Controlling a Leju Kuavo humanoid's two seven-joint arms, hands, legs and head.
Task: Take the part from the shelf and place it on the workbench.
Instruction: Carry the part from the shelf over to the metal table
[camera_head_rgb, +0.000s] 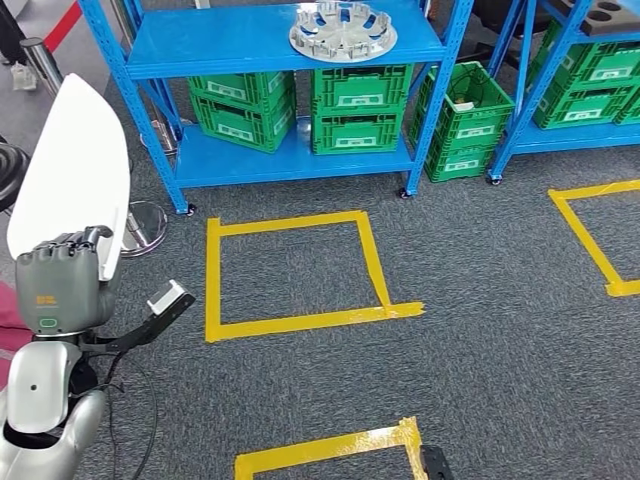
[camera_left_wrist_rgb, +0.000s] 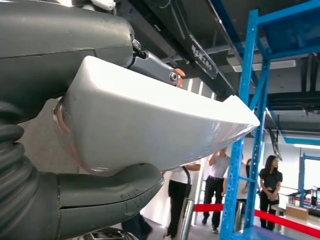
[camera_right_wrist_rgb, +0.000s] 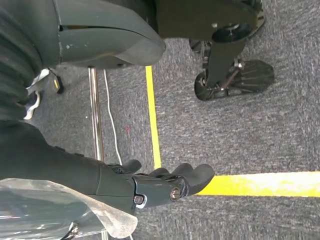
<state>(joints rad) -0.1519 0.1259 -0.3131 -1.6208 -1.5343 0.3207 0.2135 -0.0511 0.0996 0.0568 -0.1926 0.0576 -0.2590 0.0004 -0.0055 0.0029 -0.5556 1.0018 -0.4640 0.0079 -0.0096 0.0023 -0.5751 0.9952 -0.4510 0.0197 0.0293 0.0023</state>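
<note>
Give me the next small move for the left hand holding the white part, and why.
Probably keep the grip and turn away from the blue metal shelf toward the workbench. The left hand already grips the white curved plastic panel, thumb below and fingers above, and no workbench shows ahead, just grey carpet with yellow tape squares.

Bright, even indoor light; sharp
</note>
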